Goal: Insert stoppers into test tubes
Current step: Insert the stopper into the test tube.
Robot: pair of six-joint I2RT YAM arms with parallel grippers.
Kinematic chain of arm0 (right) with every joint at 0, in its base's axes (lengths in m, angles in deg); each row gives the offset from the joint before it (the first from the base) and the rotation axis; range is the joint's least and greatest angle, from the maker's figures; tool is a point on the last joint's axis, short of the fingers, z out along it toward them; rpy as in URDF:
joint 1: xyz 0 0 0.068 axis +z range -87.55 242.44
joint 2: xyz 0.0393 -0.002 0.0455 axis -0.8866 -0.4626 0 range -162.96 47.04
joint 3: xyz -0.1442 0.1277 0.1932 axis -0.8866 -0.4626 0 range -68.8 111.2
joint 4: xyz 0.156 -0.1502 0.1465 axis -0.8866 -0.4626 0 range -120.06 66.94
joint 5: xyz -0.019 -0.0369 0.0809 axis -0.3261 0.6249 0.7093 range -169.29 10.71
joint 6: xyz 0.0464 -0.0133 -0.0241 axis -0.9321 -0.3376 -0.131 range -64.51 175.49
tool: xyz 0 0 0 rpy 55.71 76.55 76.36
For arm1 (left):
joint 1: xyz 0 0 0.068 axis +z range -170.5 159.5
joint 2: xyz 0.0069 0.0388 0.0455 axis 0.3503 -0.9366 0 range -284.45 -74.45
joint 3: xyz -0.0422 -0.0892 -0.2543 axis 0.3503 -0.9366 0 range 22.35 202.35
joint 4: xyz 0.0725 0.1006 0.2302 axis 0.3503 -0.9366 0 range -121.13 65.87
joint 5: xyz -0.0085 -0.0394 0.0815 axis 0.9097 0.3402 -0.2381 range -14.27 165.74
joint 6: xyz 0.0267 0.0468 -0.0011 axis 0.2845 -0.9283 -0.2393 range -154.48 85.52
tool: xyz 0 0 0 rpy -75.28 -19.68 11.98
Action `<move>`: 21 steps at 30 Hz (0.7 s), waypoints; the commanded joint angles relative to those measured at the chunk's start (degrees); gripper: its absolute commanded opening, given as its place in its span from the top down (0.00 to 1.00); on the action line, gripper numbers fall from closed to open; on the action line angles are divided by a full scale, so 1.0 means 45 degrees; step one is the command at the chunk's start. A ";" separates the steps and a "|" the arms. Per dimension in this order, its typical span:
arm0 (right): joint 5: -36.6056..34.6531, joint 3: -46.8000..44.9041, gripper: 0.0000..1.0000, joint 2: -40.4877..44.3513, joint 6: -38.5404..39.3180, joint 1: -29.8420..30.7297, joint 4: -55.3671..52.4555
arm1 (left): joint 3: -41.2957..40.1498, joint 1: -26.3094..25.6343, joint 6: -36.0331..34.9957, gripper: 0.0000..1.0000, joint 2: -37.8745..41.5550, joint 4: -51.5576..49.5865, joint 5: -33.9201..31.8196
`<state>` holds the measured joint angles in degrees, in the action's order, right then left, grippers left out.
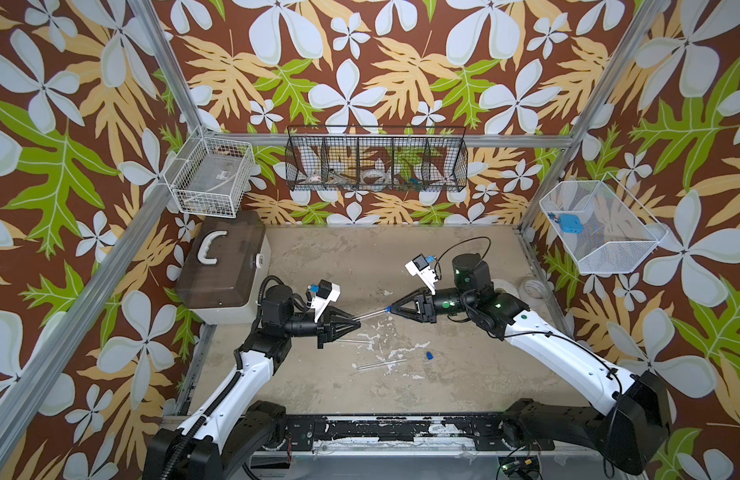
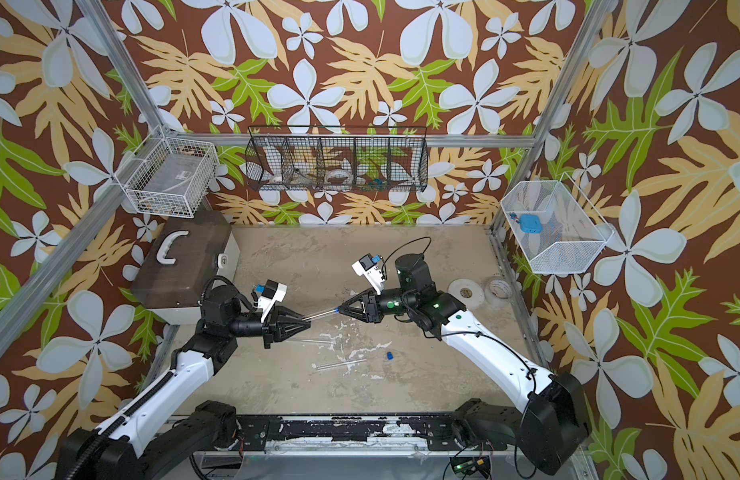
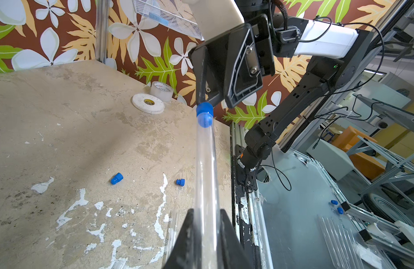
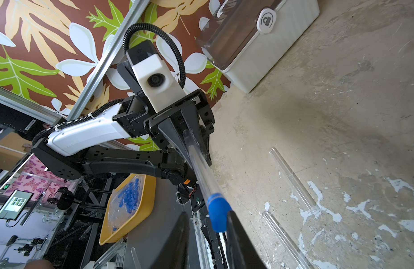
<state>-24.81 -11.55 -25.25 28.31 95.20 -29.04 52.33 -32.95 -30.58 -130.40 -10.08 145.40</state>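
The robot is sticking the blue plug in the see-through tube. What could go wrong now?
The left gripper holds the test tube near its other end, so a crooked push could tilt it or slide it back.
The stopper sits in the tube's mouth at the tips of the right gripper; it might pop out if not pushed home.
A spare tube lies on the table close by and could get knocked and roll.

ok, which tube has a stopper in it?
The tube in the left gripper: a blue stopper plugs its end. The other two tubes lie unstoppered on the table.
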 commanded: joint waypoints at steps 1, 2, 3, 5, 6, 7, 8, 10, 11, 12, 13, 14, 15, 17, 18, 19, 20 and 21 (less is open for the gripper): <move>0.0170 0.0070 0.71 0.0010 0.0102 0.0075 0.0256 | -0.0009 0.0014 -0.0105 1.00 0.0039 0.0307 0.0185; 0.0177 0.0105 0.71 -0.0007 0.0112 0.0066 0.0229 | -0.0006 0.0022 -0.0105 1.00 0.0049 0.0303 0.0182; 0.0212 0.0108 0.71 -0.0009 0.0135 0.0065 0.0178 | -0.0007 0.0016 -0.0105 1.00 0.0049 0.0287 0.0192; 0.0280 0.0089 0.71 0.0008 0.0158 0.0061 0.0139 | -0.0021 0.0012 -0.0105 1.00 0.0049 0.0276 0.0173; 0.0301 0.0075 0.72 0.0025 0.0205 0.0066 0.0090 | -0.0021 0.0019 -0.0124 1.00 0.0049 0.0278 0.0163; 0.0316 0.0055 0.72 0.0030 0.0205 0.0070 0.0052 | -0.0016 0.0015 -0.0106 1.00 0.0049 0.0272 0.0172; 0.0371 0.0055 0.72 0.0011 0.0224 0.0079 0.0025 | -0.0021 0.0022 -0.0105 1.00 0.0049 0.0277 0.0164; 0.0466 0.0067 0.73 -0.0028 0.0321 0.0075 -0.0113 | -0.0021 0.0020 -0.0105 1.00 0.0059 0.0278 0.0173; 0.0506 0.0070 0.73 -0.0048 0.0351 0.0085 -0.0169 | -0.0021 0.0025 -0.0105 1.00 0.0065 0.0274 0.0163; 0.0543 0.0081 0.73 -0.0085 0.0408 0.0080 -0.0237 | -0.0024 0.0012 -0.0115 1.00 0.0053 0.0277 0.0168; 0.0550 0.0108 0.73 -0.0123 0.0485 0.0085 -0.0337 | -0.0040 0.0013 -0.0113 1.00 0.0049 0.0271 0.0164; 0.0565 0.0139 0.74 -0.0160 0.0527 0.0082 -0.0395 | -0.0040 0.0029 -0.0118 1.00 0.0049 0.0270 0.0164; 0.0606 0.0165 0.74 -0.0199 0.0559 0.0096 -0.0427 | -0.0040 0.0022 -0.0125 1.00 0.0049 0.0263 0.0194; 0.0627 0.0223 0.75 -0.0278 0.0612 0.0123 -0.0514 | -0.0049 0.0029 -0.0125 1.00 0.0039 0.0270 0.0202; 0.0645 0.0265 0.76 -0.0335 0.0626 0.0150 -0.0527 | -0.0059 0.0030 -0.0142 1.00 0.0029 0.0260 0.0247; 0.0674 0.0302 0.78 -0.0412 0.0630 0.0197 -0.0527 | -0.0060 0.0022 -0.0161 1.00 0.0029 0.0274 0.0259; 0.0718 0.0351 0.80 -0.0481 0.0640 0.0236 -0.0519 | -0.0050 0.0012 -0.0176 1.00 0.0010 0.0241 0.0307; 0.0730 0.0397 0.82 -0.0550 0.0659 0.0293 -0.0526 | -0.0060 0.0013 -0.0200 1.00 0.0010 0.0239 0.0336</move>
<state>-24.70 -10.30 -27.08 30.30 95.57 -31.33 51.96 -32.82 -30.60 -130.29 -10.76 145.67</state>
